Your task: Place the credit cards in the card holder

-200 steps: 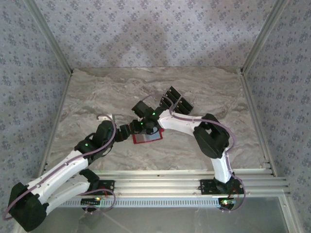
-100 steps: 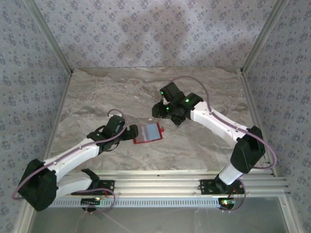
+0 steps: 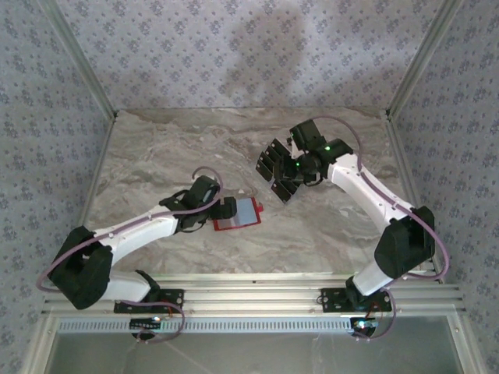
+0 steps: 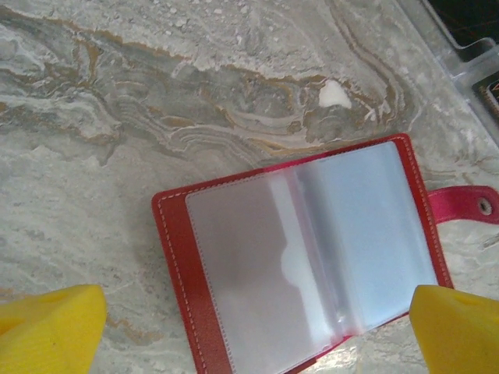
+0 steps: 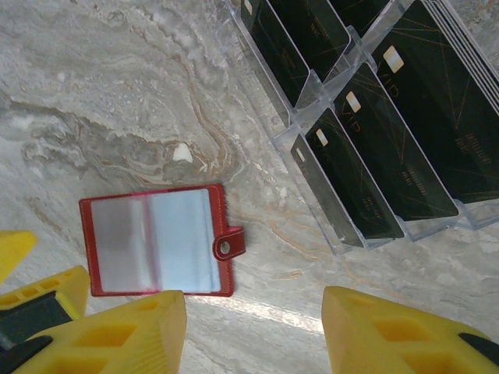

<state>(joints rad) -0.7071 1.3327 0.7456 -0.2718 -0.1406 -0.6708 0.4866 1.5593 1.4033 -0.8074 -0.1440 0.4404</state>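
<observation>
The card holder [image 3: 243, 212] is a red wallet lying open and flat on the marble table, its clear pockets facing up [image 4: 304, 257] and its snap tab pointing right [image 5: 228, 245]. The credit cards [image 5: 366, 140] are black and stand in rows in a clear plastic rack [image 3: 267, 160]. My left gripper [image 3: 227, 209] hovers at the wallet's left edge, open wide, its yellow fingertips [image 4: 47, 331] spread either side of the wallet with nothing held. My right gripper [image 3: 290, 181] hangs above the card rack, open and empty [image 5: 253, 335].
The clear card rack [image 5: 312, 86] has several slots and takes up the middle-right of the table [image 3: 156, 156]. Metal frame posts and patterned walls close in the sides and back. An aluminium rail [image 3: 257, 284] runs along the near edge.
My left arm has reached farther right to the wallet and its jaws have opened wide. My right arm has swung up and right, away from the wallet, to the card rack.
</observation>
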